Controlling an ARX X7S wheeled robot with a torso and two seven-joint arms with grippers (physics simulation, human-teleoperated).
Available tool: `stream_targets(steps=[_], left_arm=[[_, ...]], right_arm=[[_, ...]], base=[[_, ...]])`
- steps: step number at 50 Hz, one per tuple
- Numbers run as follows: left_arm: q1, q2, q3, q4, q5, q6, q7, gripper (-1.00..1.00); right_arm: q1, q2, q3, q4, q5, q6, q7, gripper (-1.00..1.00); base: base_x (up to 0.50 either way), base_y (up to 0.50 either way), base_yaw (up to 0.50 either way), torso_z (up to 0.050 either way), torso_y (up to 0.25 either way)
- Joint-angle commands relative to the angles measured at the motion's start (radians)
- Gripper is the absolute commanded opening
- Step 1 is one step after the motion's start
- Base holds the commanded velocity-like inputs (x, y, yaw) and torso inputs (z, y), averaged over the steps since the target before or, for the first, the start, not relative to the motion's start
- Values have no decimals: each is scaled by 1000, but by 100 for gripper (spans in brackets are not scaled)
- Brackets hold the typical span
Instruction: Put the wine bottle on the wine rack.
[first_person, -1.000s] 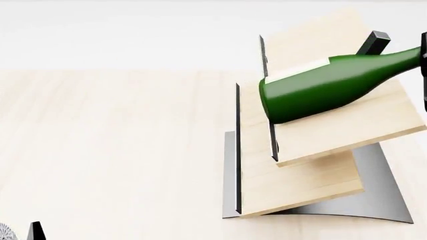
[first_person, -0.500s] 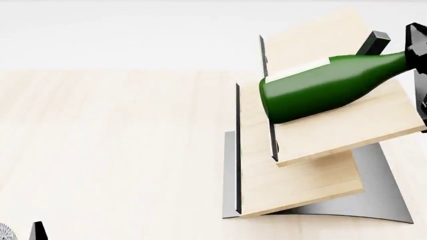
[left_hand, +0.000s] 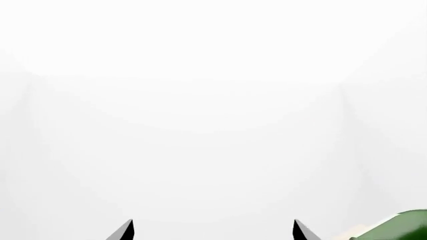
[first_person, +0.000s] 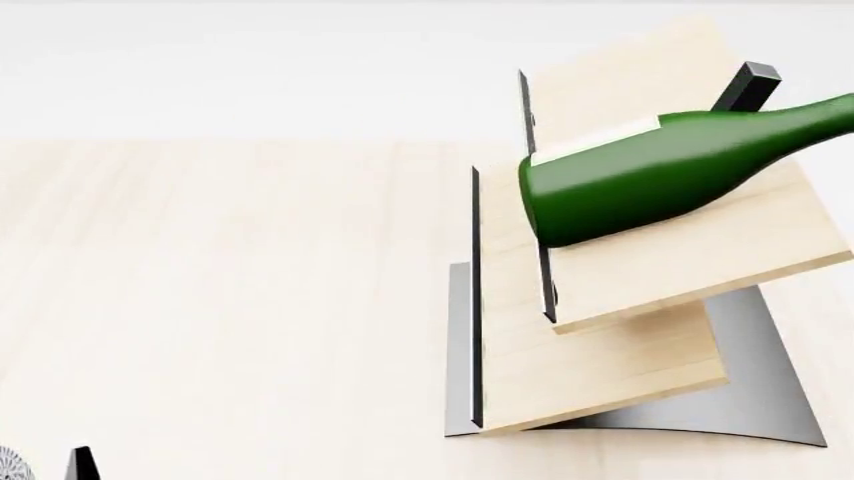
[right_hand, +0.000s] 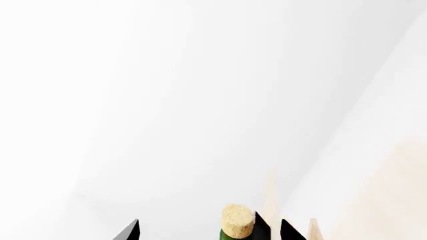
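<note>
The dark green wine bottle lies on its side on the upper slanted board of the wine rack, base against the dark metal edge, neck running off the right of the head view beside the black peg. My right gripper is open; the bottle's tan cork shows between its spread fingertips, touching neither. The right gripper is out of the head view. My left gripper is open and empty, with a bit of the green bottle off to one side.
The rack's curved grey metal base stands on a light-wood table. A lower slanted board sits under the upper one. A dark fingertip of the left arm shows at the bottom left corner.
The right gripper, at the bottle's neck a second ago, opened and drew back out of the head view. The bottle stays lying on the upper board.
</note>
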Motion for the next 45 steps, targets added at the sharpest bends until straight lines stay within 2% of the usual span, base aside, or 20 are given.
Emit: stream_targets(steps=[1, 7, 11, 13, 16, 17, 19, 24, 28, 38, 45], left_arm=[[-1, -1, 7, -1, 6, -1, -2, 100], [-2, -2, 7, 0, 5, -4, -4, 100], [-1, -2, 10, 1, 9, -5, -5, 100], [-3, -3, 9, 1, 7, -6, -5, 100], [-4, -4, 7, 3, 8, -9, -7, 100], [-3, -4, 7, 3, 8, -9, -7, 100], [-3, -5, 7, 4, 8, -9, -8, 100], [-6, -7, 5, -1, 4, -6, -11, 100], [-6, -10, 2, 3, 3, -7, -13, 100], [-8, -8, 8, 5, 7, -15, -14, 100], [-6, -7, 19, 1, 14, -8, -14, 100]], right_arm=[[-296, 96, 206, -107, 82, -105, -46, 100], [-420, 99, 290, -147, 78, -147, -60, 100], [-509, 97, 348, -240, -5, -228, -23, 100], [-562, 98, 373, -316, -109, -294, 24, 100], [-614, 121, 333, -446, -516, -443, 235, 100], [-619, 125, 321, -473, -666, -462, 285, 100], [-622, 141, 284, -522, -851, -461, 335, 100], [-562, 125, 205, -537, -1027, -434, 393, 100], [-533, 97, 178, -515, -1030, -431, 372, 100], [-592, 88, 194, -547, -1091, -446, 407, 100], [-673, 113, 266, -603, -1104, -469, 438, 100]], base=[[0, 0, 0, 0, 0], [0, 0, 0, 0, 0], [0, 0, 0, 0, 0], [0, 0, 0, 0, 0], [0, 0, 0, 0, 0], [0, 0, 0, 0, 0], [0, 0, 0, 0, 0], [0, 0, 0, 0, 0], [0, 0, 0, 0, 0], [0, 0, 0, 0, 0], [0, 0, 0, 0, 0]])
